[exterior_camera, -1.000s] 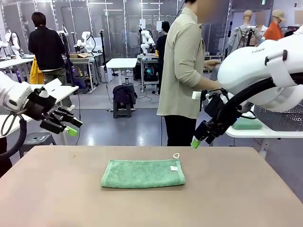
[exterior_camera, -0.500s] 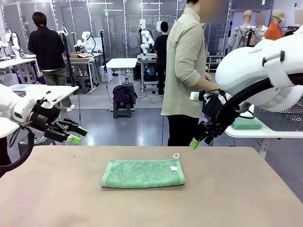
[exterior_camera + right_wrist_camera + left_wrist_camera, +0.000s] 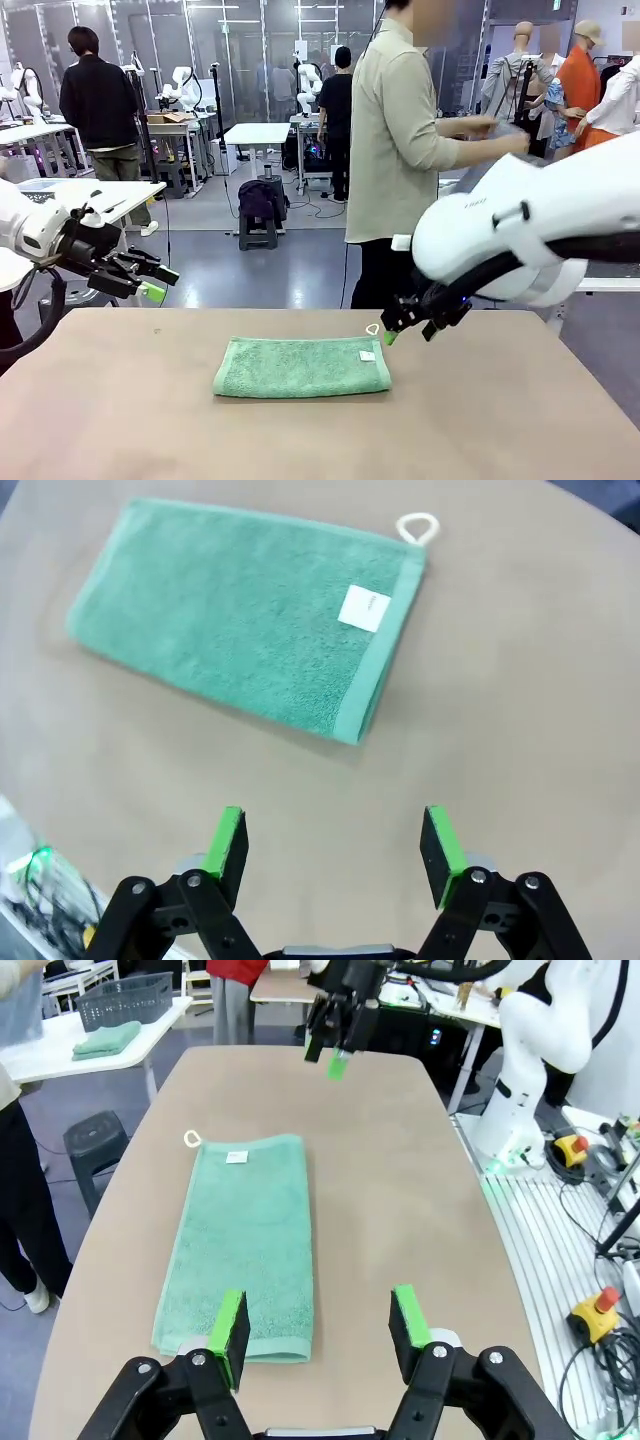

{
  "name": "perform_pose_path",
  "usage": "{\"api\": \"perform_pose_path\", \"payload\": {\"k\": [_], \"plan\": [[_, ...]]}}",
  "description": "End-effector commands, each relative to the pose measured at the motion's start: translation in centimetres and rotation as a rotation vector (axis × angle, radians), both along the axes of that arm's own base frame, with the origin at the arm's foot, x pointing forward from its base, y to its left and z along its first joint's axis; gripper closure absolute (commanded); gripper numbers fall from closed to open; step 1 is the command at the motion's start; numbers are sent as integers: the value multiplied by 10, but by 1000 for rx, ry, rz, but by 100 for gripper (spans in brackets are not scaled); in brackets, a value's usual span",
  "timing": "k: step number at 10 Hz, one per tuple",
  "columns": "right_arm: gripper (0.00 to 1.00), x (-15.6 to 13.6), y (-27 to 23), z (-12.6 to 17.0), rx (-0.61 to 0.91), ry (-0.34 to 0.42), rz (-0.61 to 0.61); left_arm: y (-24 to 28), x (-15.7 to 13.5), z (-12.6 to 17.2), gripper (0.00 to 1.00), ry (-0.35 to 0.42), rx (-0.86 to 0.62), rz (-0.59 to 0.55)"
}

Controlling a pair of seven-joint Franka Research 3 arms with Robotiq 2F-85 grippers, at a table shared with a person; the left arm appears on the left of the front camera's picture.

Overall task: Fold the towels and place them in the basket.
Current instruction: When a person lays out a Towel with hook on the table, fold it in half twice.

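A mint green towel lies folded in a long strip across the middle of the table, with a white label and a small loop at its right end. My right gripper hangs open just past that loop end; its wrist view looks down on the towel beyond the open gripper. My left gripper hovers open off the table's left edge. Along the left gripper, the towel stretches away. A grey mesh basket stands on a side table; I cannot tell whether it is the dark one.
A person stands at the far side, turned right, with both hands on something grey. A second folded green cloth lies in front of the mesh basket on the white side table. Bare tabletop surrounds the towel.
My right arm has swung down and left, bringing its gripper close to the towel's loop end. My left gripper has dipped a little. The person has reached out to the right.
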State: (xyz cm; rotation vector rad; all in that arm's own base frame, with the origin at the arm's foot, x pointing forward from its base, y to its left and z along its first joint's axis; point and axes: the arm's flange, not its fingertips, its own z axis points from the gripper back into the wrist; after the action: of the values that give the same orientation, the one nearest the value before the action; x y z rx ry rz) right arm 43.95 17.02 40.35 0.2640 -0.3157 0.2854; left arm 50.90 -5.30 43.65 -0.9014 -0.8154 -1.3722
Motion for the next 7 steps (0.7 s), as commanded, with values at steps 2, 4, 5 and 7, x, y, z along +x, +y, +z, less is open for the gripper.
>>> {"api": "perform_pose_path", "payload": {"k": [2,4,5,7], "plan": [[13,33,20,-37,-11,49,-132,-1,-2,2,28,-5,-2,-3],[13,55,23,-50,-27,93,-212,-1,-2,2,28,-5,-2,-3],[13,67,25,-57,-15,109,-233,-1,-2,2,28,-5,-2,-3],[13,86,28,-65,-9,126,-248,-1,-2,2,28,-5,-2,-3]]}}
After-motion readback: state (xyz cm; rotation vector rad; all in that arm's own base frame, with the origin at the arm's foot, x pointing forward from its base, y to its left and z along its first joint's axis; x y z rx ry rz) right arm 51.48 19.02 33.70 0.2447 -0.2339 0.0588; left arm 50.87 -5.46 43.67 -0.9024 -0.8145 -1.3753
